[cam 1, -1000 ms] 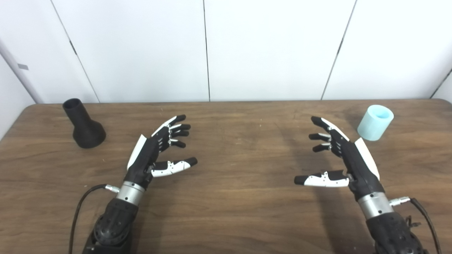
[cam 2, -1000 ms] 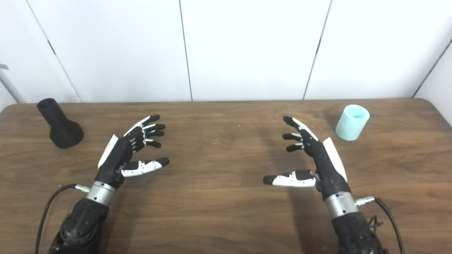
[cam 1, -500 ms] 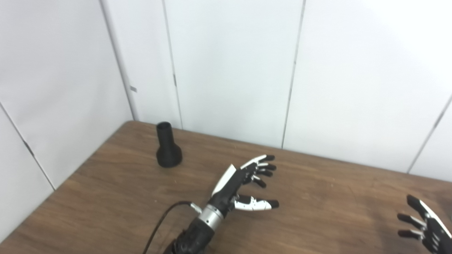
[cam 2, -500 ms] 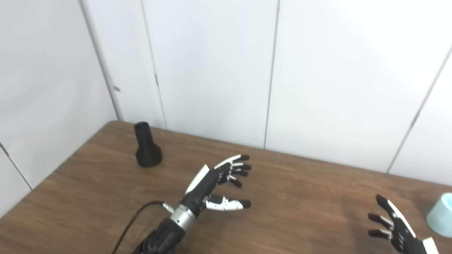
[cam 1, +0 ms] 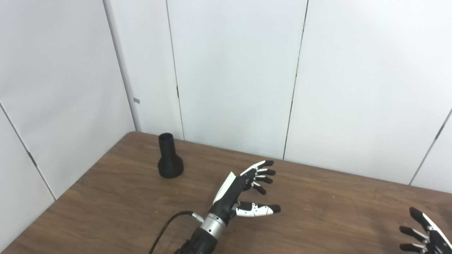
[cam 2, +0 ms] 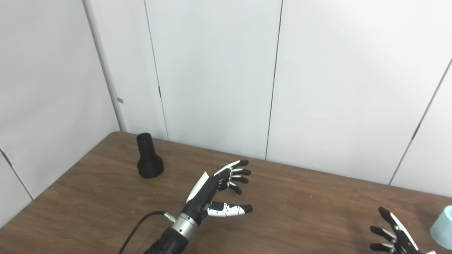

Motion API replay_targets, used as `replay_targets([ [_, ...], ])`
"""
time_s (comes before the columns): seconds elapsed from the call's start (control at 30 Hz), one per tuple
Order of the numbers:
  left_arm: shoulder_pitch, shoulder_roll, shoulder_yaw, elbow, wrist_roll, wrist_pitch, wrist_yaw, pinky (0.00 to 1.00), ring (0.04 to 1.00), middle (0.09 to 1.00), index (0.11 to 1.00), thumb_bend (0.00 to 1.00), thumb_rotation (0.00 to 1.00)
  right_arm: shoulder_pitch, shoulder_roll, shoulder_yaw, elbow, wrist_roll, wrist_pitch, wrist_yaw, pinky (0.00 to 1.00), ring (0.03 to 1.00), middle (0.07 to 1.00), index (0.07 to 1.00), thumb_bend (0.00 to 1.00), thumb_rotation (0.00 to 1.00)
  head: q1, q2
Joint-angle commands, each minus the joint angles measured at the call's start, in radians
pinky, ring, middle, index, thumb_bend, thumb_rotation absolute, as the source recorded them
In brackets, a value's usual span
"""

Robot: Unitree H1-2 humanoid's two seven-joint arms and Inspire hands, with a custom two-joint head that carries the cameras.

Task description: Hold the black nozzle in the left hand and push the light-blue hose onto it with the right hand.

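The black nozzle [cam 1: 169, 157] stands upright on its wide base near the table's far left corner, narrow end up. My left hand [cam 1: 247, 190] is open and empty above the table, to the right of the nozzle and well apart from it. My right hand [cam 2: 395, 234] is open and empty at the bottom right, partly cut off by the picture edge. The light-blue hose piece [cam 2: 443, 227] shows only in the right eye view, at the right edge, just right of my right hand.
The brown wooden table [cam 1: 116, 197] has its left edge and far edge close to the nozzle. White wall panels [cam 1: 233, 70] stand behind and to the left. A black cable [cam 1: 166, 227] runs from my left wrist.
The camera has swung left and up, so the whole picture has shifted. Both hands stay open and in about the same place on the table. The nozzle and hose have not moved.
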Motion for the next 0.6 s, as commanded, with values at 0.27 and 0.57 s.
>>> replay_targets([
  [0.27, 0.031, 0.138, 0.072, -0.285, 0.214, 0.245, 0.017, 0.55, 0.716, 0.787, 0.836, 0.78, 0.21, -0.047, -0.045, -0.019, 0.027, -0.012, -0.095, -0.014, 0.61, 0.805, 0.947, 0.921, 0.73, 0.00, 0.013, -0.007],
  [0.57, -0.001, 0.319, 0.170, -0.401, 0.204, 0.346, -0.037, 0.62, 0.750, 0.798, 0.834, 0.80, 0.26, -0.057, -0.043, -0.017, 0.053, -0.035, -0.119, -0.019, 0.60, 0.801, 0.945, 0.921, 0.72, 0.00, 0.026, -0.011],
])
